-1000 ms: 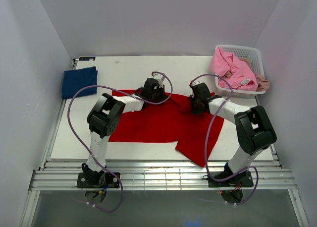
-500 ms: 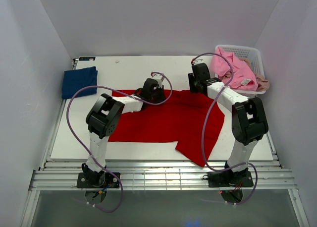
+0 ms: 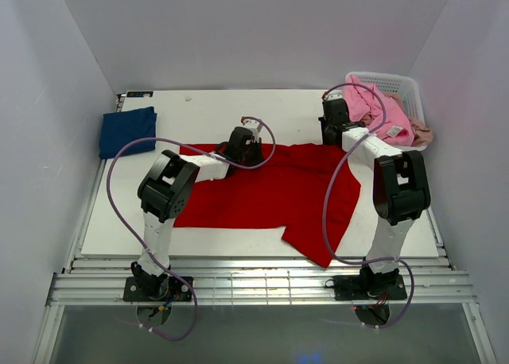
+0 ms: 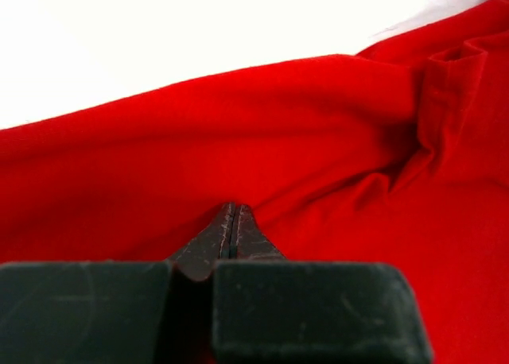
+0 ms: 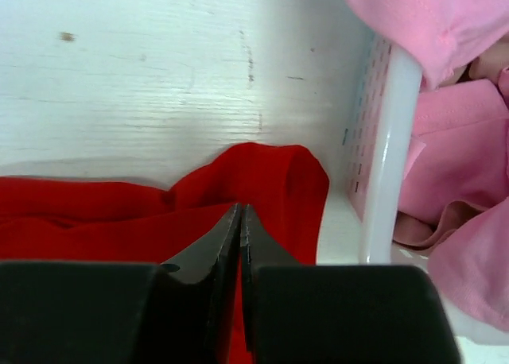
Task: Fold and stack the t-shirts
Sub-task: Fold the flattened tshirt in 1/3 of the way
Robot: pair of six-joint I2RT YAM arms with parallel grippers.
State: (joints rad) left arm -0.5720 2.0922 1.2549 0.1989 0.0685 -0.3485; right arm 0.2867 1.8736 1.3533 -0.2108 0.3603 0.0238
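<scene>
A bright red t-shirt [image 3: 270, 193] lies spread across the middle of the table. My left gripper [image 3: 242, 146] is at its far edge, left of centre. In the left wrist view it [image 4: 231, 210] is shut, its tips pinched into the red cloth [image 4: 318, 118]. My right gripper [image 3: 333, 134] is at the shirt's far right corner, beside the basket. In the right wrist view it [image 5: 240, 210] is shut, with red cloth [image 5: 274, 169] lying below the fingers. A folded navy blue t-shirt [image 3: 127, 130] lies at the far left. Pink t-shirts [image 3: 374, 110] fill the basket.
The white lattice basket [image 3: 398, 79] stands at the far right corner. Its wall [image 5: 390, 141] is close to the right of my right fingers. A beige cloth [image 3: 422, 133] hangs over its right rim. White walls enclose the table on three sides.
My right gripper moved from the shirt's middle to its far right corner by the basket, opened on the way and shut again. The red cloth's far right edge now lies stretched out rightwards. The left arm held still.
</scene>
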